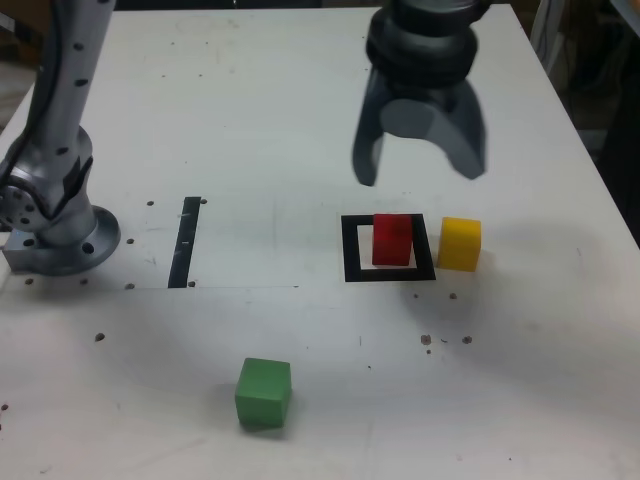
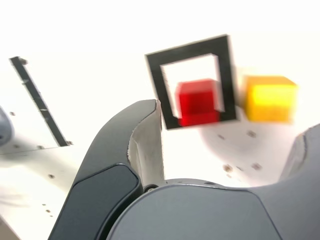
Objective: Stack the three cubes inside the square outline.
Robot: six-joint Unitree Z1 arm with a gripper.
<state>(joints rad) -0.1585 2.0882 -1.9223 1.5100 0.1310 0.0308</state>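
Progress is one cube of three: red cube (image 1: 392, 240) sits inside the square outline (image 1: 352, 250). Yellow cube (image 1: 459, 244) waits just beside, green cube (image 1: 263, 392) well apart. Pincer (image 1: 420, 165) hangs spread, empty.

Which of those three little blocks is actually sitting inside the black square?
The red cube. It rests on the white centre of the square outline. The yellow cube stands just outside its edge, and the green cube sits far off, nearer the camera.
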